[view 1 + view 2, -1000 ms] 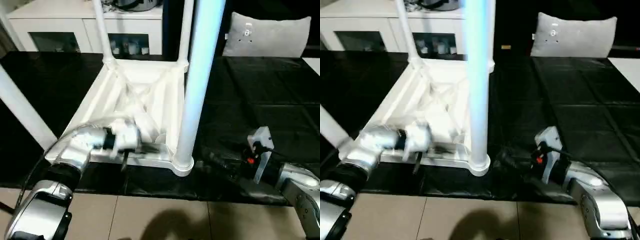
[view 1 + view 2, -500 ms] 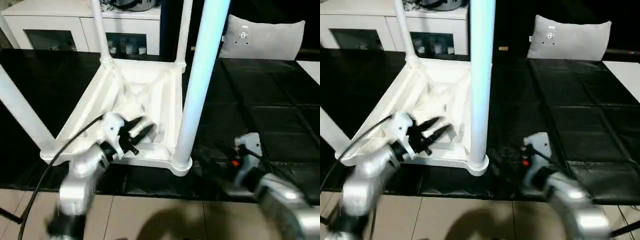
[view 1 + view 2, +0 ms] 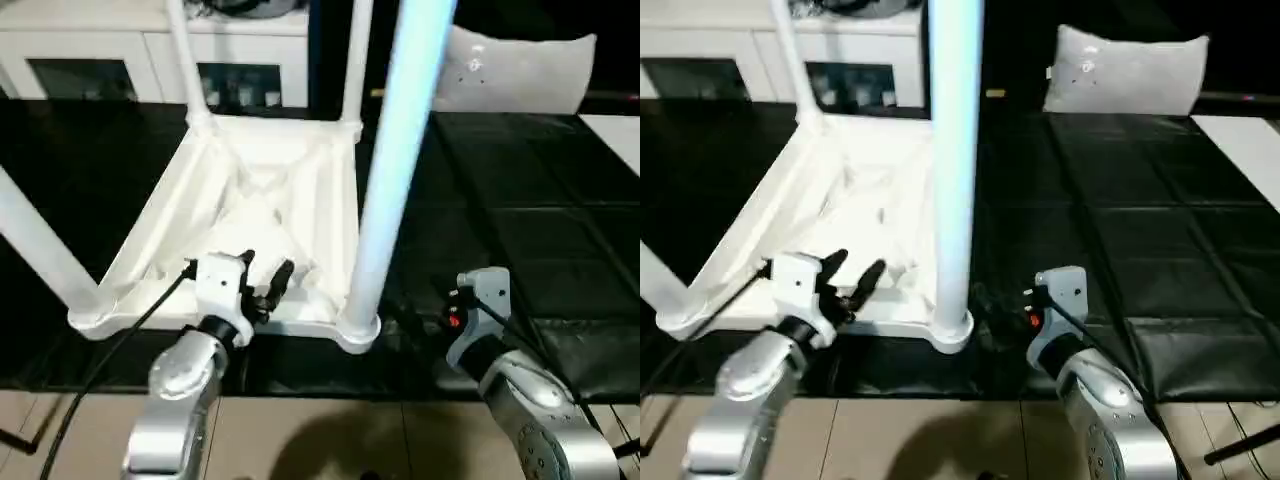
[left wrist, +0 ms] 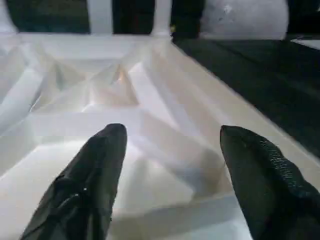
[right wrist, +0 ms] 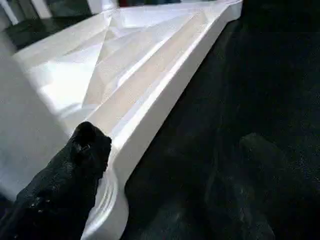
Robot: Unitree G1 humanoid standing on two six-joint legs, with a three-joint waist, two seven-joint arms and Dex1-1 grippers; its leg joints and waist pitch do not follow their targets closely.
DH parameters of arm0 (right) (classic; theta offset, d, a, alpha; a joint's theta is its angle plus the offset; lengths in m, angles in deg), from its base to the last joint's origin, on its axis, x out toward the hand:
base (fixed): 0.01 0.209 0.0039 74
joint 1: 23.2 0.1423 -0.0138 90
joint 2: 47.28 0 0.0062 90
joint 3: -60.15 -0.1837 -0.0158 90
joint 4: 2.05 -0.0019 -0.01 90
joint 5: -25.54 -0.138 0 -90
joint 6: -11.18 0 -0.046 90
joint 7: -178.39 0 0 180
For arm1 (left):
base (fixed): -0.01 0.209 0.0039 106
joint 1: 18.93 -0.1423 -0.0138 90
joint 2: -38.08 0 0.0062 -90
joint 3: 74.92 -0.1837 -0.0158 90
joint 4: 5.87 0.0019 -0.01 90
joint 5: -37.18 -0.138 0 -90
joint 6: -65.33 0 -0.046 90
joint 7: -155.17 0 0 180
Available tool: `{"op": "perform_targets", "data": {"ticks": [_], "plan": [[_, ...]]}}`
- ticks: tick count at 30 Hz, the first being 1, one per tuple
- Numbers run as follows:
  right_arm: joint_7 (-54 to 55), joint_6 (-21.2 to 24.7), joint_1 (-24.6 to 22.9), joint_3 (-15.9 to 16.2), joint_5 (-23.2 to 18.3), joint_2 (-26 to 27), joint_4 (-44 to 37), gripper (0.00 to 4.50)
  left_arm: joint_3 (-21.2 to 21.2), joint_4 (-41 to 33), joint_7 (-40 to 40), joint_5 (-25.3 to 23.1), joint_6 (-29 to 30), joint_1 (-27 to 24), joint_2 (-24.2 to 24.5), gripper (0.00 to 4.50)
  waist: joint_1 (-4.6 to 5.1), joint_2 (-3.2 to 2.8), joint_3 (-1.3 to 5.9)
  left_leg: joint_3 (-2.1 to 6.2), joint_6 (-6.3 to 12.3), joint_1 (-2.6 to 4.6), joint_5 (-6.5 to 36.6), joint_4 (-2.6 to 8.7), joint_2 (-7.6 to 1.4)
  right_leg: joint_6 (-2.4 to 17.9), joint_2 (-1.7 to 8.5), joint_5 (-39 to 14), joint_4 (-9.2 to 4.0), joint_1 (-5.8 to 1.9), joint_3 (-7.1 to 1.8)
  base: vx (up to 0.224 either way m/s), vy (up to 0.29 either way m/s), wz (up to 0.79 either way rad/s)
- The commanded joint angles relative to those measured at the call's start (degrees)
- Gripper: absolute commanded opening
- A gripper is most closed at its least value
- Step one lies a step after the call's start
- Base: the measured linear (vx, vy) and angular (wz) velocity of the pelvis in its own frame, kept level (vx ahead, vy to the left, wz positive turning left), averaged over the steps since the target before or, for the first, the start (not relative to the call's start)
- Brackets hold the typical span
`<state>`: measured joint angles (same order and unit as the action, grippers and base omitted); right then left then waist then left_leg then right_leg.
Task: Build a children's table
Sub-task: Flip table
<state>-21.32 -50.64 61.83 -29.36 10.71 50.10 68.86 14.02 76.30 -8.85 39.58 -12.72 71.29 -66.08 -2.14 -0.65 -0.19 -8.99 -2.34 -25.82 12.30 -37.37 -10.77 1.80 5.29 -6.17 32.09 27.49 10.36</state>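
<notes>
Left wrist view: left gripper (image 4: 170, 165), fingers spread apart over the ribbed underside.
Right gripper (image 5: 165, 185): fingers apart, beside the near corner.
Table (image 3: 255, 215): upside down on black mat (image 3: 520, 210), legs up.
Behind: cabinet (image 3: 150, 50), pillow (image 3: 520, 70).

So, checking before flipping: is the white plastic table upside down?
Yes: white plastic table lies top-down, ribbed underside showing, legs pointing up.

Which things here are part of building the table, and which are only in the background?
Part of the job:
- children's table, upside down on the black mat
- its screwed-in legs
- left hand, open over the ribbed underside
- right hand, beside the table's corner

Background only:
- white cabinet
- grey cushion
</notes>
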Motion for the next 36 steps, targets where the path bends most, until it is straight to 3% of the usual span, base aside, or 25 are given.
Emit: {"op": "perform_targets", "data": {"ticks": [1, 2, 3, 4, 5, 6, 7, 8, 9, 10, 11, 12, 13, 14, 15, 16, 17, 18, 20, 22, 23, 24, 31, 33, 36], "plan": [[-0.3, -0.5, -1.1, -0.1, 0.7, -0.6, -0.3, 4.50, -0.3, -0.9, -0.5, -0.5, 0.6, -0.9, 0.1, 3.61, -0.75, 0.16, 4.49, 0.14, 22.67, -0.18, -25.1, 1.96, 0.02, 6.0, 1.34, 7.7, -3.31, -3.16, -1.53, -0.083, 0.003, 0.01], [0.5, -0.4, -1.6, -1.9, -0.1, -0.1, -0.1, 4.50, -0.3, -1.6, -1.4, -1.1, -0.5, -1.8, 0.3, 3.77, -0.86, 0.57, 3.10, -0.51, 17.55, 0.64, -1.9, 2.39, -0.79, 2.4, 2.62, -20.4, -6.08, -3.13, -1.21, -0.123, 0.000, -0.01], [0.5, -0.2, -1.9, -2.6, -0.4, -0.4, 0.2, 4.50, 0.2, -2.4, -1.7, -0.7, -1.1, -2.3, 0.3, 3.87, -0.48, 0.32, 2.32, -0.82, 13.01, 2.32, 8.7, 2.37, -1.06, -0.3, 3.00, -33.6, -7.52, -2.72, -0.24, -0.123, 0.000, -0.01], [0.4, 0.0, -2.0, -2.9, -0.5, -0.7, 0.3, 4.50, 0.7, -3.0, -2.0, -0.3, -1.4, -2.6, 0.2, 3.94, 1.53, 0.43, 0.07, -0.32, 4.43, 4.77, 27.8, 2.08, -1.63, -9.5, 1.82, -51.3, -10.02, -1.29, 3.78, -0.181, 0.001, -0.06], [0.2, -0.5, -2.5, -2.7, 0.0, -1.5, 0.4, 4.50, 1.1, -4.0, -2.3, -0.3, -1.4, -3.1, 0.3, 4.02, -0.90, -2.58, -1.69, 2.51, 0.75, -2.39, 48.6, 14.22, -9.23, -6.3, -0.41, -35.4, 11.99, -9.70, 1.73, 0.000, 0.000, 0.00], [-0.3, -1.1, -2.9, -2.6, 0.1, -2.1, 0.2, 4.50, 1.3, -4.8, -2.4, -0.2, -1.3, -3.6, 0.3, 4.02, -2.48, -0.57, -1.83, -0.20, -5.17, -3.81, 51.3, 12.61, -6.59, -1.5, -0.37, -25.7, 11.46, -9.68, 0.71, 0.000, 0.000, 0.00], [-1.1, -1.8, -3.6, -2.4, 0.0, -2.8, -0.2, 4.50, 1.6, -5.8, -2.4, 0.1, -1.0, -4.3, 0.5, 4.10, -4.63, -1.40, -1.95, -3.61, -3.23, -0.73, 52.3, 13.21, -5.21, 0.5, -1.91, -22.0, 13.32, -8.20, -1.28, 0.000, 0.000, 0.00], [-1.2, -3.2, -4.0, -2.9, -0.1, -2.7, -0.4, 4.50, 1.8, -6.1, -2.7, -0.2, -0.6, -4.8, 0.8, 4.23, -4.60, 1.05, 0.06, -2.50, -5.27, 1.89, 40.1, 9.38, -5.44, -4.0, 2.00, -41.6, 11.55, -10.14, -8.82, -0.103, -0.111, 0.02], [-1.3, -3.3, -4.1, -3.0, -0.3, -2.7, -0.5, 4.50, 1.8, -6.2, -2.7, -0.3, -0.5, -4.9, 0.8, 4.31, -3.58, 4.58, 0.70, -1.53, -6.04, 5.03, 28.0, 0.71, -2.68, -8.3, 6.13, -58.1, 2.76, -5.58, -10.37, -0.103, -0.111, 0.02], [-2.1, -4.7, -4.5, -3.6, -0.9, -2.7, -1.1, 4.50, 2.4, -6.4, -3.5, -0.4, -0.1, -5.5, 1.0, 4.37, -4.77, 3.44, -1.65, 2.47, 1.00, 1.26, 2.9, -7.20, 2.90, -7.6, 7.77, -71.1, -3.96, -5.58, -13.93, -0.078, -0.131, -0.11], [-3.9, -5.2, -4.9, -3.7, -2.4, -2.9, -1.8, 4.50, 3.2, -6.4, -4.7, -0.8, 0.4, -5.9, 0.9, 4.40, -5.39, 3.41, -2.26, 3.02, 0.13, 1.80, 2.6, -5.02, 1.84, -6.2, 7.98, -66.6, -3.78, -6.60, -13.79, 0.000, 0.000, 0.00], [-5.4, -5.0, -5.1, -3.5, -3.6, -3.1, -2.5, 4.50, 3.9, -6.3, -6.0, -1.4, 1.0, -6.0, 0.8, 4.46, -5.90, 2.05, -1.93, 3.72, -1.41, 3.80, 6.6, -0.39, -0.25, -2.7, 6.64, -54.2, -1.77, -6.63, -12.05, 0.000, 0.000, 0.00], [-5.9, -4.8, -5.2, -3.5, -3.9, -3.2, -2.7, 4.50, 4.1, -6.3, -6.5, -1.6, 1.1, -6.0, 0.8, 4.46, -5.75, 1.40, -1.00, 3.46, -1.93, 5.13, 8.2, 1.68, -0.93, -0.2, 4.97, -44.0, -0.74, -7.13, -10.86, 0.000, 0.000, 0.00], [-8.7, -4.1, -5.3, -2.1, -5.9, -4.1, -4.0, 4.50, 6.2, -6.3, -9.7, -2.2, 1.2, -5.8, 0.5, 4.46, -5.09, 0.73, -0.68, 4.12, -1.16, 5.87, 13.6, 4.77, -2.68, 2.3, 2.50, -30.5, 0.98, -7.13, -9.69, -0.082, 0.007, 0.17], [-8.7, -4.1, -5.3, -2.1, -5.9, -4.1, -4.0, 4.50, 6.2, -6.3, -9.7, -2.2, 1.2, -5.8, 0.5, 4.46, -4.52, 0.71, -0.93, 4.31, -0.76, 5.92, 16.1, 5.57, -3.33, 3.6, 2.86, -26.9, 0.79, -7.75, -9.53, -0.082, 0.007, 0.17], [-9.7, -3.8, -5.3, -1.5, -6.6, -4.4, -4.3, 4.50, 6.8, -6.5, -10.6, -2.3, 1.3, -5.7, 0.4, 4.46, -3.69, -0.19, -0.69, 4.66, -0.37, 5.37, 18.4, 6.81, -3.62, 5.2, 3.45, -23.2, 0.38, -9.20, -9.07, -0.076, 0.014, 0.01], [-10.9, -3.8, -5.2, -0.6, -7.0, -5.0, -4.4, 4.50, 7.5, -6.7, -11.0, -1.9, 1.0, -5.7, 0.2, 4.46, -3.04, 0.39, -0.87, 4.21, -0.23, 5.37, 19.3, 7.17, -3.61, 5.4, 3.74, -23.3, -0.89, -9.48, -8.86, -0.051, 0.040, -0.09], [-11.1, -4.2, -5.1, -0.3, -6.9, -5.2, -4.2, 4.50, 7.6, -6.8, -10.7, -1.4, 0.6, -5.7, 0.1, 4.46, -2.91, 0.12, -1.14, 4.03, -0.63, 5.58, 19.6, 7.68, -3.54, 5.3, 4.06, -24.8, -1.77, -9.49, -8.83, -0.051, 0.040, -0.09], [-13.6, -4.9, -4.4, 0.9, -7.5, -6.0, -3.9, 4.50, 8.7, -7.7, -11.5, -0.7, 0.4, -6.5, -0.7, 4.46, -2.32, 0.68, -1.18, 3.86, -0.96, 5.48, 19.2, 7.82, -3.47, 5.5, 4.51, -26.1, -2.30, -9.69, -9.04, 0.000, 0.000, 0.00], [-12.6, -7.3, -1.5, 2.2, -3.8, -6.2, -0.6, 4.50, 10.1, -8.5, -14.4, -1.9, 0.2, -8.0, -1.4, 4.46, -2.11, 0.59, -0.89, 3.66, -0.83, 5.25, 16.3, 7.83, -3.50, 6.3, 4.47, -22.9, -1.97, -9.72, -9.04, 0.003, 0.026, -0.03], [-10.7, -8.7, 1.4, 2.5, -1.2, -5.3, 2.2, 4.50, 10.9, -8.7, -16.0, -2.4, 0.1, -8.5, -1.6, 4.46, -1.41, 1.40, -0.82, 3.53, -0.83, 4.67, 15.2, 7.88, -3.30, 6.6, 4.32, -21.3, -1.61, -9.87, -8.99, 0.000, 0.000, 0.00], [-10.5, -8.7, 1.6, 2.4, -1.2, -5.1, 2.4, 4.50, 11.0, -8.7, -16.1, -2.5, 0.1, -8.5, -1.5, 4.46, -1.00, 0.93, -0.66, 3.36, -0.82, 4.82, 13.9, 7.72, -3.20, 7.1, 4.33, -19.4, -1.52, -9.64, -9.10, 0.000, 0.000, 0.00], [-14.5, -7.0, 6.3, 6.9, -3.5, -4.1, 5.0, 4.50, 18.7, -7.7, -25.6, -6.2, 1.8, -6.1, 0.0, 4.46, -1.10, 1.40, 0.01, 2.92, 2.99, 5.10, 4.5, 6.84, -3.24, 8.9, 4.20, -3.1, -0.29, -9.94, -9.15, 0.000, 0.000, 0.00], [-14.9, -7.9, 7.5, 7.8, -2.8, -3.6, 6.7, 4.50, 20.0, -8.1, -26.5, -6.3, 1.7, -5.9, 0.7, 4.46, -1.38, 1.56, -0.09, 2.83, 3.37, 5.02, 4.8, 6.92, -3.22, 9.4, 4.32, -3.5, -0.29, -10.00, -9.11, 0.000, 0.000, 0.00], [-8.5, -11.0, 10.7, 6.1, 1.5, -1.1, 12.0, 4.50, 19.7, -8.3, -22.9, -3.3, 1.6, -5.4, 2.1, 4.46, -1.63, 1.71, -0.54, 2.73, 1.34, 5.32, 9.7, 7.51, -3.35, 9.6, 4.53, -12.8, -0.89, -9.44, -9.19, 0.000, 0.000, 0.00]]}}
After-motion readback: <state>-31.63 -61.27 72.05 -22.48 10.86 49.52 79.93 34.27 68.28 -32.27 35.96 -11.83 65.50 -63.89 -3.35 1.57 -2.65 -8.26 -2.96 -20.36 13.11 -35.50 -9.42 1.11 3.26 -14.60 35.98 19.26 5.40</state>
